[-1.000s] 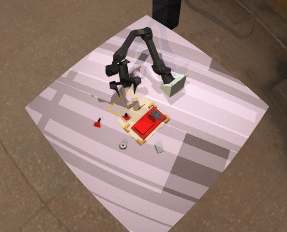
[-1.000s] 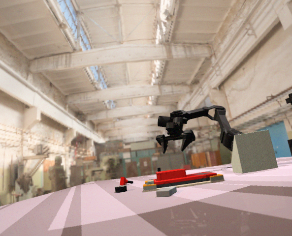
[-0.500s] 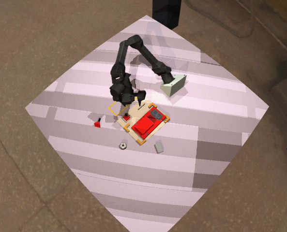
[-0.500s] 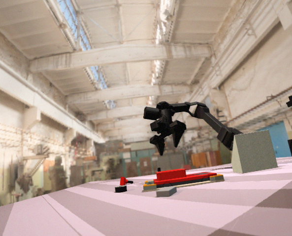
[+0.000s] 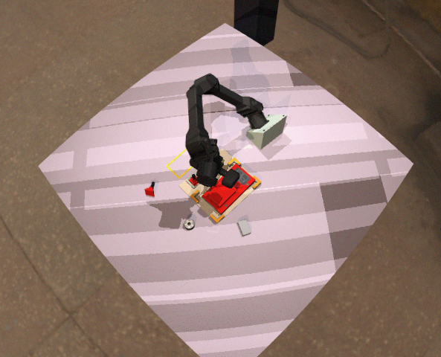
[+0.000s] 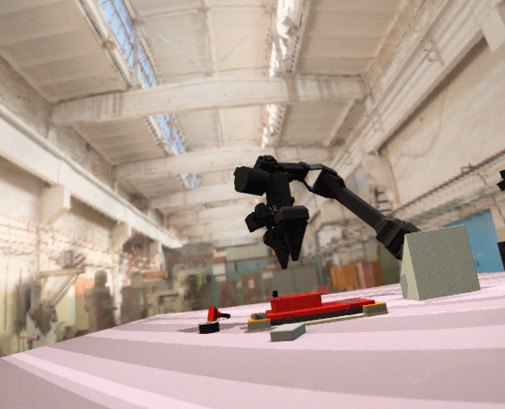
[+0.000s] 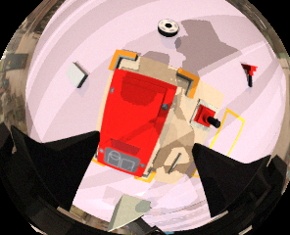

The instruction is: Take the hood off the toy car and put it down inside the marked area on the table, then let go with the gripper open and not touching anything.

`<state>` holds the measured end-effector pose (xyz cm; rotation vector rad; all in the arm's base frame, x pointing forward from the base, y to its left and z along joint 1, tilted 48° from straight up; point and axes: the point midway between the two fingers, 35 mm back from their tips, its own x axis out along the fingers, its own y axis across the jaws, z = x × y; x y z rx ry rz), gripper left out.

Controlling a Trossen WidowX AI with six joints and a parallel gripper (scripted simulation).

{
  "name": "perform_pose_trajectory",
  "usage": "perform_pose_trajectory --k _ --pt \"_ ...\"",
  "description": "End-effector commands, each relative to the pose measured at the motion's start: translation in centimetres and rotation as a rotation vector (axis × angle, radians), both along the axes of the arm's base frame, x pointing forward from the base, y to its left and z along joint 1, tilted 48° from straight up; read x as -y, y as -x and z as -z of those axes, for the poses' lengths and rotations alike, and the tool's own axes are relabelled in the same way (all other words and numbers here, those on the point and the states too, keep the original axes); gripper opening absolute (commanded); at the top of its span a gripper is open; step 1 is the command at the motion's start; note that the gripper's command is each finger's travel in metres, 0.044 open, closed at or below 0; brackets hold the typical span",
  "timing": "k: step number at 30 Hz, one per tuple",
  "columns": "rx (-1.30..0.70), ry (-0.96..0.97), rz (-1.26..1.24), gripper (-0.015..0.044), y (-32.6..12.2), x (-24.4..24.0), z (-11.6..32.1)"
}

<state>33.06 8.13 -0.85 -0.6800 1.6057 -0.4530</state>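
Observation:
The red toy car (image 5: 233,192) (image 7: 130,119) sits between orange corner brackets on a tan board (image 5: 185,186) (image 7: 211,93). Its hood (image 5: 216,196) (image 6: 295,302) (image 7: 141,95) appears as the raised red block on the car, at the end away from the grey panel with drawn seats. My gripper (image 6: 289,264) (image 7: 148,143) is open and empty, pointing down well above the car. Its fingers are mostly hidden in the top view. The marked area, a yellow outline (image 5: 172,172) (image 7: 235,116), lies beside the board; the arm and a finger cover parts of it.
A red piece with a black knob (image 7: 204,115) stands on the board. Around it lie a red piece with a black peg (image 5: 149,191) (image 6: 211,313), a wheel (image 6: 209,327) (image 7: 161,28) and a grey block (image 5: 244,227) (image 6: 287,332). A green wedge (image 5: 273,132) (image 6: 441,264) stands at the arm's base.

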Motion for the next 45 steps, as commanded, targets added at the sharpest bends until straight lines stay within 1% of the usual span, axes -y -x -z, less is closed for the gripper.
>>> perform_pose_trajectory --k 1,5,45 --pt "0.066 0.076 0.073 0.044 0.0 -1.2 1.9" --pt "0.106 0.114 0.107 0.044 0.1 -1.8 2.9" --pt "0.106 0.114 0.106 0.044 -0.1 -0.2 4.4"
